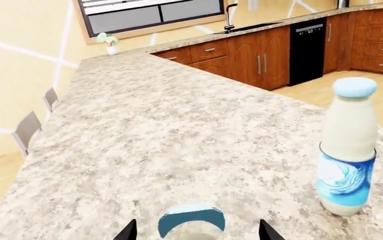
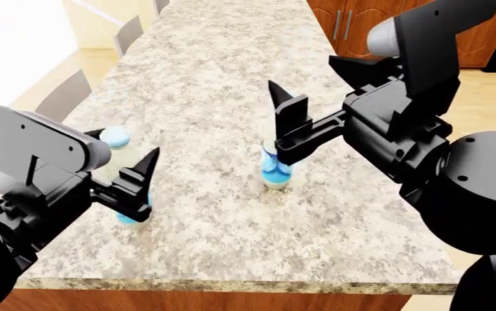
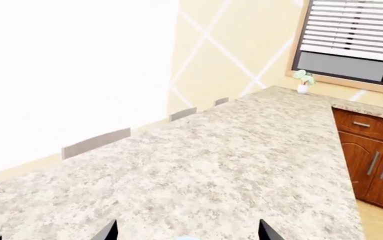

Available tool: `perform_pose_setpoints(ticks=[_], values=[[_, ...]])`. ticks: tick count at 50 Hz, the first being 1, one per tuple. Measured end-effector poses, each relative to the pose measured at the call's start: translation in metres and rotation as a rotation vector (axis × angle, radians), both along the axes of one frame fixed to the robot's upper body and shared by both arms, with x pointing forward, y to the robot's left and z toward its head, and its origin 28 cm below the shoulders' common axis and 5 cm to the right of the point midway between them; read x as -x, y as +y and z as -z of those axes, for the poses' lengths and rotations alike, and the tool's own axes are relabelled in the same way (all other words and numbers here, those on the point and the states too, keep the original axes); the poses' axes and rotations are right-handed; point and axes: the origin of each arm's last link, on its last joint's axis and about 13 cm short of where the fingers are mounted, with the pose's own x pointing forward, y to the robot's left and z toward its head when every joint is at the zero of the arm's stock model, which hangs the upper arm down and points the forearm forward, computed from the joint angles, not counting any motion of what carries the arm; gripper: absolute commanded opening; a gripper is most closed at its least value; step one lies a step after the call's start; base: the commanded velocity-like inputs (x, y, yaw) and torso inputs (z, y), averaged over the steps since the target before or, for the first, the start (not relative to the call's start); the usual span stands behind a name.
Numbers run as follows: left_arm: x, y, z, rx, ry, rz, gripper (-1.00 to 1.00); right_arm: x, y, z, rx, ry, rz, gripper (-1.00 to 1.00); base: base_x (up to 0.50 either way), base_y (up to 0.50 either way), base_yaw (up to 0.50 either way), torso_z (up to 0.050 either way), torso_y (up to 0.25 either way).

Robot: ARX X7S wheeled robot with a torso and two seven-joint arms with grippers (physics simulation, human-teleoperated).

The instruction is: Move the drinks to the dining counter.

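Two drinks stand upright on the dining counter [image 2: 222, 78]. One drink [image 2: 116, 137] stands between the spread fingers of my left gripper [image 2: 125, 144], which hides its body. In the left wrist view its blue cap [image 1: 191, 220] sits midway between the fingertips of the left gripper [image 1: 197, 232], with gaps on both sides. The other drink [image 2: 276, 170] [image 1: 347, 150] stands mid-counter, just under my right gripper [image 2: 302, 71], which is open above it. Only a sliver of its cap [image 3: 186, 238] shows between the right gripper's [image 3: 187, 232] wide fingertips.
Grey chairs [image 2: 67, 94] [image 3: 95, 142] line the counter's left side. The counter's near edge [image 2: 230, 285] is just in front of me. Wood cabinets [image 1: 245, 52], a black dishwasher [image 1: 307, 50] and a small potted plant [image 1: 110, 42] lie beyond the far end.
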Motion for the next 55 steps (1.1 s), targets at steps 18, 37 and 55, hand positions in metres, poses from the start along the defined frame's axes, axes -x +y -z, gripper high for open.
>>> perform_pose_setpoints(ticks=[18, 37, 55], values=[[0.002, 0.001, -0.002, 0.003, -0.018, -0.008, 1.00, 0.001, -0.001, -0.001, -0.004, -0.006, 0.003, 1.00, 0.00, 0.00, 0.00, 0.000, 0.000], [0.006, 0.004, -0.019, 0.062, -0.122, -0.066, 1.00, 0.003, -0.001, -0.005, -0.006, -0.017, 0.006, 1.00, 0.00, 0.00, 0.00, 0.000, 0.000], [0.020, 0.015, -0.052, 0.271, -0.305, -0.158, 1.00, 0.022, -0.004, -0.042, -0.038, -0.151, 0.048, 1.00, 0.00, 0.00, 0.00, 0.000, 0.000]])
